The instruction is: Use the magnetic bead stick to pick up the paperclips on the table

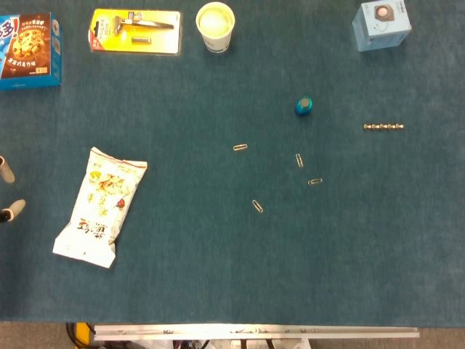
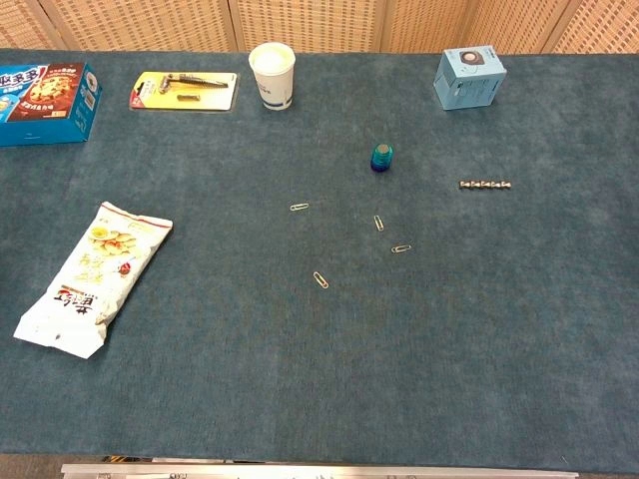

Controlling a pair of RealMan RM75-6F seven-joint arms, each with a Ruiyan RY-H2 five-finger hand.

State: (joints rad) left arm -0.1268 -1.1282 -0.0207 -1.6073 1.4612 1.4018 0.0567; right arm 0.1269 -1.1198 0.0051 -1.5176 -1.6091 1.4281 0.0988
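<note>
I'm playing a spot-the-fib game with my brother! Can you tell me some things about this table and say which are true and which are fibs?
1. Four paperclips lie on the table. True.
2. A hand is holding the magnetic bead stick. False: it lies alone on the table, right of the clips.
3. The paper cup has tipped over. False: it stands upright at the far edge.
4. A snack bag lies left of the paperclips. True.
5. The blue cookie box sits in the far left corner. True.

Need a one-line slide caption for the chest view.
Start state: four paperclips scattered mid-table, bead stick untouched to their right, blue cap behind them; no hands in this view.
</note>
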